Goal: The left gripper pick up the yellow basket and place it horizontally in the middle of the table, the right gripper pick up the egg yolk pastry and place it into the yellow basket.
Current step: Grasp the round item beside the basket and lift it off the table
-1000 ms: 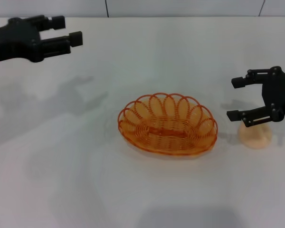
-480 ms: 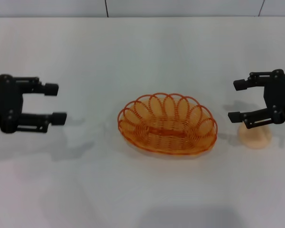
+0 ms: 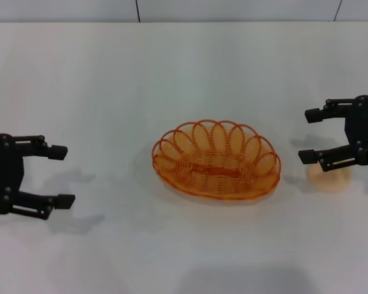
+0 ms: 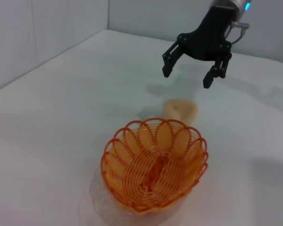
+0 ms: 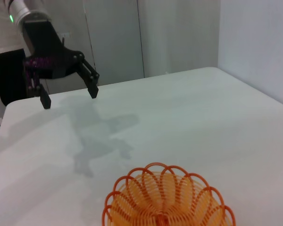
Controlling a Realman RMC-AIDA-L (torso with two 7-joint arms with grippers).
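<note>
White table carried the yellow basket, lying flat between both arms. Right end effector, fingers spread apart, hovered directly above the egg yolk pastry, which sat just beside the basket. Left end effector, likewise spread and empty, hung well apart from the basket.
</note>
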